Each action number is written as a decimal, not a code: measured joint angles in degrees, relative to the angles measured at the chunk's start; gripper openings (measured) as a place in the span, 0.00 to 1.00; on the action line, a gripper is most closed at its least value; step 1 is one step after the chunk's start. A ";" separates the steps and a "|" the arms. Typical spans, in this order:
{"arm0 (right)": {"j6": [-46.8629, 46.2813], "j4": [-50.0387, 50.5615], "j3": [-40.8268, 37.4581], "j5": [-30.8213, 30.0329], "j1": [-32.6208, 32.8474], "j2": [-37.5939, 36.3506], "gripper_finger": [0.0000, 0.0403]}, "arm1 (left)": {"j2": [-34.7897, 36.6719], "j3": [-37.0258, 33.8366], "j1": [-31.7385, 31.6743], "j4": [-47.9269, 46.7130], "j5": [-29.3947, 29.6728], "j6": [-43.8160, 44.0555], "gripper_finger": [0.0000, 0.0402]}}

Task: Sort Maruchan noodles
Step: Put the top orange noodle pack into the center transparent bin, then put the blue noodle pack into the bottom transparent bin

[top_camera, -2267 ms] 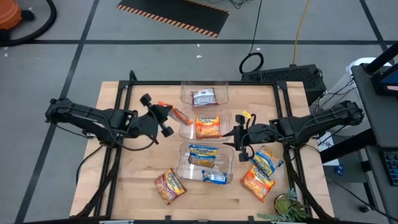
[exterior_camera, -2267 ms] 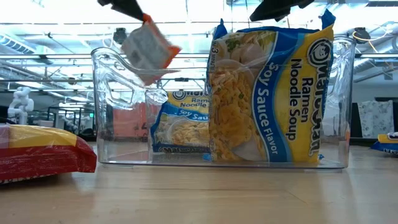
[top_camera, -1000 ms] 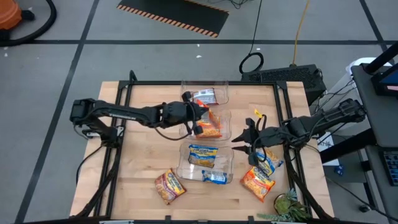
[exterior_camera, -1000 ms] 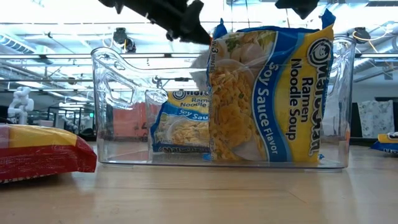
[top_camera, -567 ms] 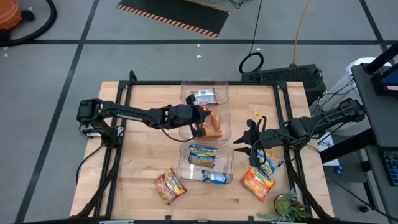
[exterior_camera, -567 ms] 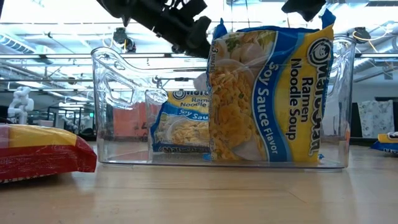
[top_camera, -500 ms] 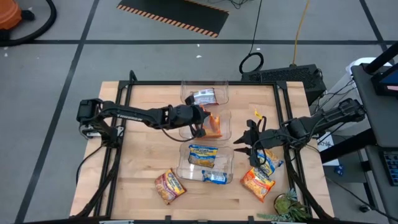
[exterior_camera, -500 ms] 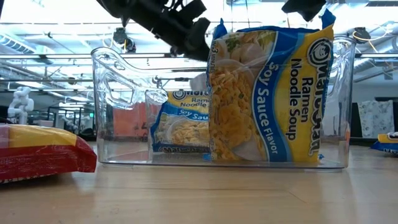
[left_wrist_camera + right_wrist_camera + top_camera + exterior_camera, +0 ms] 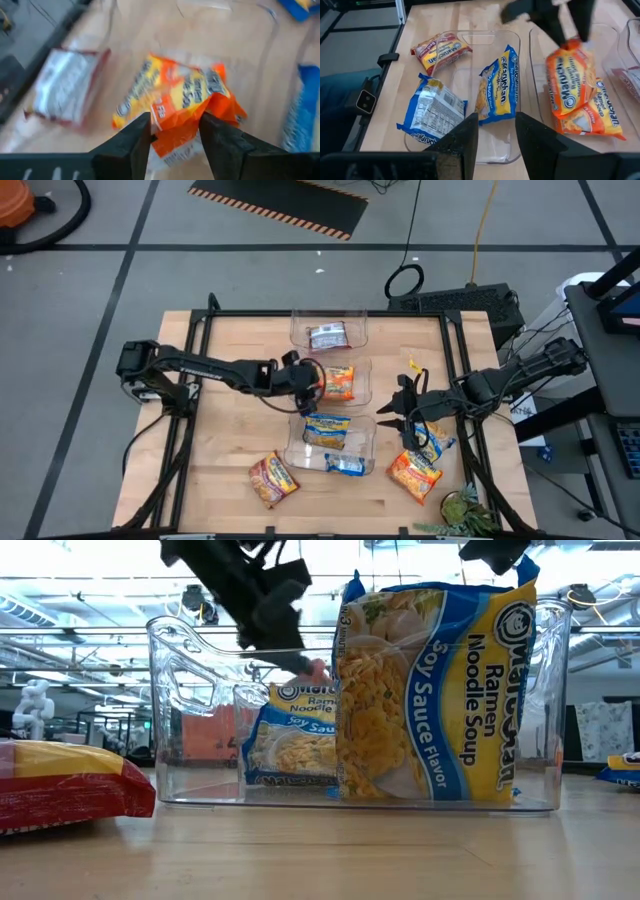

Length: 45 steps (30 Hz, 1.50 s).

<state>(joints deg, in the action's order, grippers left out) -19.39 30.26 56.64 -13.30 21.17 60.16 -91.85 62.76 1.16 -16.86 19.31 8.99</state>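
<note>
Two orange packets [image 9: 180, 107] lie beyond left gripper [image 9: 172, 137].

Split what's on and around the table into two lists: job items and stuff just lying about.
Job items:
orange noodle packets
blue noodle packets
red noodle packet
clear bins
left gripper
right gripper

Lying about:
green plant sprig
cable coil
striped mat

Bright, even overhead light; strong motion blur in the left wrist view.
</note>
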 joint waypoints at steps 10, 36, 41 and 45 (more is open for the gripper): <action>-6.34 -8.38 -4.69 0.03 0.20 0.03 0.31 | 9.96 -0.06 8.23 -14.29 1.93 9.02 0.44; -50.29 9.37 -6.57 1.39 26.63 1.70 0.31 | 16.46 -0.02 28.66 -14.66 12.48 27.35 0.44; -56.95 13.69 -6.56 5.04 30.19 2.64 0.31 | 16.46 -0.02 29.05 -12.04 13.84 27.30 0.44; -62.28 24.02 -6.58 11.38 31.58 2.89 0.31 | 16.46 -0.02 29.67 -11.44 13.81 27.28 0.44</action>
<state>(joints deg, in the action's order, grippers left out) -81.68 54.28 50.06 -1.92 52.75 63.05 -75.40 62.74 30.83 -28.30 33.12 36.28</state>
